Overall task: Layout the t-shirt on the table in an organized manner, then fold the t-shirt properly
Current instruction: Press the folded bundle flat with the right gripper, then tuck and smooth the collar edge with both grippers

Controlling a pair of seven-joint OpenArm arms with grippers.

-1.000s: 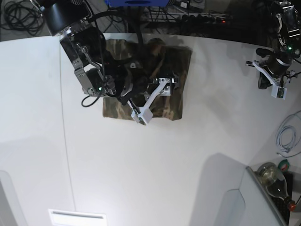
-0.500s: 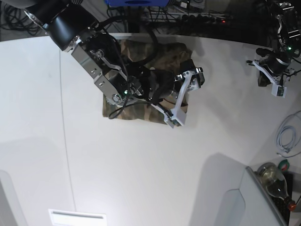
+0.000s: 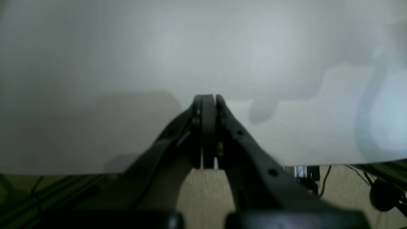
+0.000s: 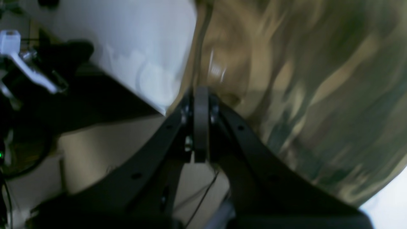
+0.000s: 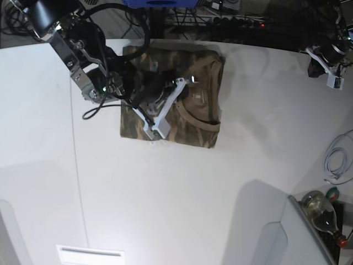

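On white table (image 5: 182, 199), folded camouflage t-shirt (image 5: 198, 118), tan collar showing

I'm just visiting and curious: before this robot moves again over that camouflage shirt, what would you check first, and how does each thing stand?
1. The t-shirt lies folded in a compact rectangle, collar showing: ok.
2. T-shirt fully on the table, though near its far edge: ok.
3. Right claw shut, over the cloth: ok.
4. Right claw pinching any fabric: no.
5. Left claw shut and empty, over bare table: ok.
6. Left arm well apart from the shirt: ok.
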